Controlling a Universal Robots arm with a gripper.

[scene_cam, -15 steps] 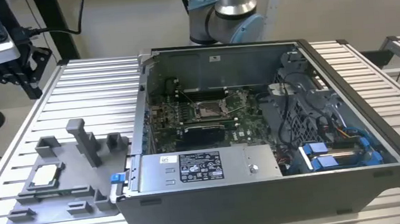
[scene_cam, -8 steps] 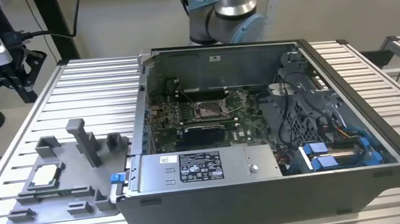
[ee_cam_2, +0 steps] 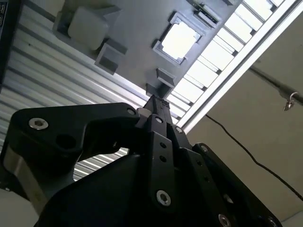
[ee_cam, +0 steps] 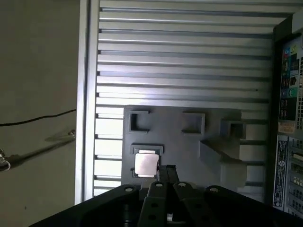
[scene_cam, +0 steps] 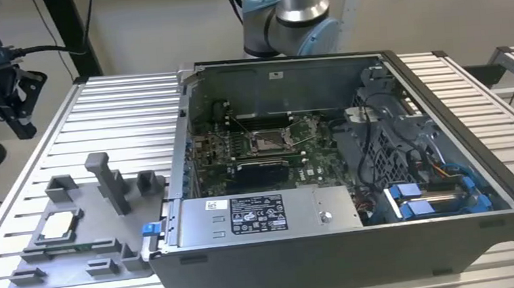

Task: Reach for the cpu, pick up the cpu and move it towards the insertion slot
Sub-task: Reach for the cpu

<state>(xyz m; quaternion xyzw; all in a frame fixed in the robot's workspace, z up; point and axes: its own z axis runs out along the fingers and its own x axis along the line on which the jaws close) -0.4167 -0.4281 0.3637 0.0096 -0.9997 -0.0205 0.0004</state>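
Observation:
The cpu (scene_cam: 56,226) is a pale square chip lying flat in a recess of the grey fixture plate (scene_cam: 76,282), on the table at the exterior view's left. It shows bright in both wrist views (ee_cam: 146,164) (ee_cam_2: 179,41). My gripper (scene_cam: 15,113) hangs high over the table's far left corner, well above the cpu and apart from it. Its black fingers (ee_cam: 161,174) are shut together with nothing between them (ee_cam_2: 155,101). The insertion slot (scene_cam: 266,141) is the shiny square socket on the green board inside the open computer case.
The open computer case (scene_cam: 477,190) stands to the exterior view's right of the fixture plate, with cables and blue parts inside. Grey posts and blocks (scene_cam: 110,185) rise from the plate beside the cpu. The ribbed table's edge (ee_cam: 85,118) runs close by, with floor beyond.

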